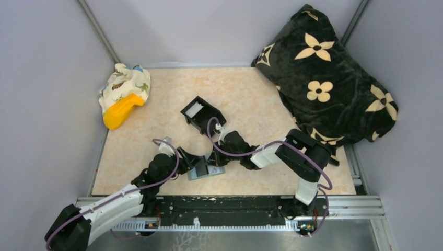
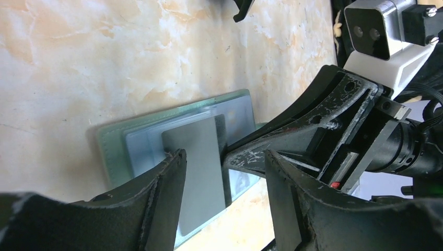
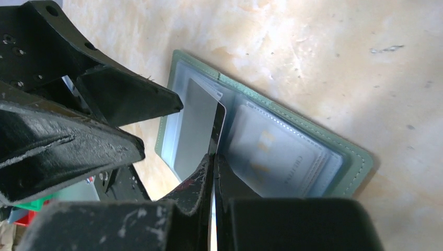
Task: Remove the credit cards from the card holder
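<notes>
The sage-green card holder (image 1: 209, 173) lies open and flat near the table's front edge, its blue-grey pockets (image 3: 172, 130) facing up. My right gripper (image 3: 213, 157) is shut on the edge of a thin grey credit card (image 3: 197, 123), which is tilted up out of the left pocket. A second, pale credit card (image 3: 274, 151) sits inside the right pocket. My left gripper (image 2: 224, 162) is open and is at the left edge of the card holder (image 2: 112, 144). One of its fingers (image 2: 167, 183) lies over the left pocket beside the grey credit card (image 2: 196, 151); I cannot tell if it touches.
A black plastic box (image 1: 202, 114) stands behind the two grippers. A patterned cloth with a yellow object (image 1: 124, 95) lies at the back left. A black flowered blanket (image 1: 329, 78) is heaped at the back right. The metal rail (image 1: 235, 205) runs along the near edge.
</notes>
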Motion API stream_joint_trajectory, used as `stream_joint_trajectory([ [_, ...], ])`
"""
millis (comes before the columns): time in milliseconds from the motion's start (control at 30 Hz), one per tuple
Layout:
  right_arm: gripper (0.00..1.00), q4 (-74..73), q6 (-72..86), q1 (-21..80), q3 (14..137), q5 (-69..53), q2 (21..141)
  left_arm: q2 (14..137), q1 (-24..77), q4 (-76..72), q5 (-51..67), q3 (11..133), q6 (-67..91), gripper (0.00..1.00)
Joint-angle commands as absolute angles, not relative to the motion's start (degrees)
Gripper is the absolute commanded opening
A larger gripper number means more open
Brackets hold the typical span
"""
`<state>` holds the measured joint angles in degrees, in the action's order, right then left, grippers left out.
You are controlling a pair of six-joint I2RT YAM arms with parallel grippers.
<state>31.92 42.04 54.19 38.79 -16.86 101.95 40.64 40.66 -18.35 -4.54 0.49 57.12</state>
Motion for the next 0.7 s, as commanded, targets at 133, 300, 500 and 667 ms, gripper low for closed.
stream_joint_trajectory([
  [133,0.0,30.52,38.77,50.76,36.34,-15.86,95.23,39.77,40.52,-17.59,-5.49,-1.91,56.13,0.63],
  [300,0.0,29.69,38.26,49.94,35.71,-15.77,92.94,40.92,40.52,-18.65,-5.1,-2.03,56.2,0.63],
  [500,0.0,28.8,37.95,49.72,35.57,-15.61,92.75,41.74,40.43,-19.87,-4.25,-1.62,56.15,0.64],
  [667,0.0,28.4,37.81,49.23,35.37,-15.76,92.72,42.01,40.47,-23.8,-0.43,-1.0,56.5,0.65],
])
